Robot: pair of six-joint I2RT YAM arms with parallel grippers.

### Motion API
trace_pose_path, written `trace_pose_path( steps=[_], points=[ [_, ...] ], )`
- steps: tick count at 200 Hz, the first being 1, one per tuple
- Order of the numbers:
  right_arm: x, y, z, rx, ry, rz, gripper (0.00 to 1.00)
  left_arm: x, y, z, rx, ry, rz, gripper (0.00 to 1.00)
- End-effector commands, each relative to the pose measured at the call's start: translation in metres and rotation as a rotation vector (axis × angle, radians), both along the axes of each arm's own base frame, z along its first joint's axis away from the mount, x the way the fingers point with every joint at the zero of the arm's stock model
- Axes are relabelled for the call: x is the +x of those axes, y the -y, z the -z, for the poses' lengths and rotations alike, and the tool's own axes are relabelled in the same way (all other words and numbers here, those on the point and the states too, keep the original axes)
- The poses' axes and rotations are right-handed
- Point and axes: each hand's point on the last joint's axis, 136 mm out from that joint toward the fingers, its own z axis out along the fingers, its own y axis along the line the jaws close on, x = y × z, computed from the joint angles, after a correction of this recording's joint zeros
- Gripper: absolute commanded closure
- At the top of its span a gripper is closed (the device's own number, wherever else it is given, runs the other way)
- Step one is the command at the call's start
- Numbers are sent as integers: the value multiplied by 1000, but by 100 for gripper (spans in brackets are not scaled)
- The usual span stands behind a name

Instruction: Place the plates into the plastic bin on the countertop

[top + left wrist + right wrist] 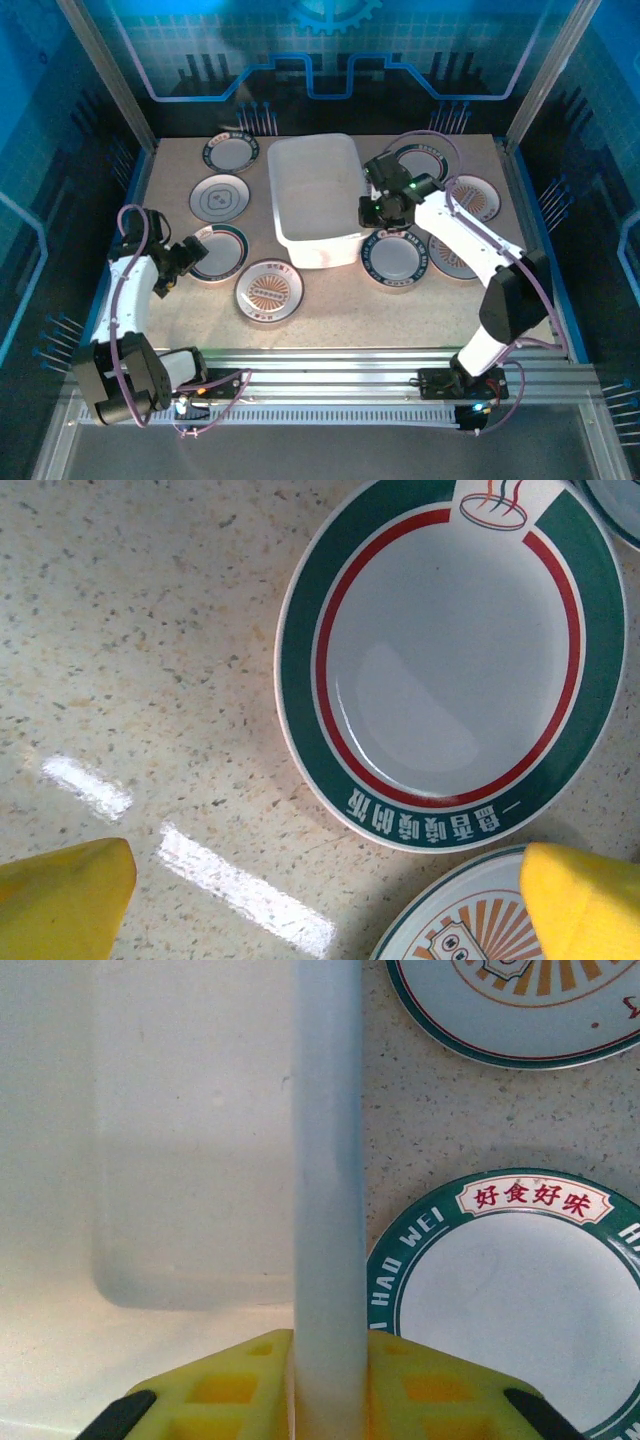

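The plastic bin [272, 190] stands mid-countertop [340, 310] with no plates inside. My right gripper [372, 205] is shut on the bin's right rim [327, 1160], one yellow finger [220, 1390] inside the wall and one outside. Plates lie around the bin: green-rimmed ones [231, 153] [220, 250] [397, 257] and orange-centred ones [268, 290] [478, 197]. My left gripper [190, 258] hovers open over bare countertop, its fingers [70, 900] wide apart, just short of a green-rimmed plate [450, 660]. An orange-centred plate [470, 925] lies by its right finger.
More plates sit at the far left [219, 198], behind the right arm [420, 160] and at the right [455, 258]. A green-rimmed plate [520, 1300] lies close against the bin's right wall. Blue edges and metal rails frame the countertop.
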Motion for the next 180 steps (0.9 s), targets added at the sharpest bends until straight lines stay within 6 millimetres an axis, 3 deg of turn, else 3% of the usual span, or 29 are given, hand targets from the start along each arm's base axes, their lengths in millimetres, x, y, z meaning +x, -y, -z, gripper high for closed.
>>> trace_pose_path(
  steps=[1, 40, 98, 142, 180],
  points=[
    [-9, 2, -10, 4, 29, 9, 76, 10, 5, 6, -51, 22, 25, 1],
    [-12, -2, -10, 10, 32, -12, 71, 17, 8, 19, -94, -13, 27, 2],
    [-11, 1, -36, 34, 128, -16, 40, 23, 7, 38, -135, -65, -11, 10],
    [-12, 12, -65, 27, 236, -25, 39, 29, 10, 53, -184, -83, -56, 21],
    [-17, 23, -82, 11, 300, -25, 40, 31, 7, 59, -184, -92, -90, 23]
  ],
)
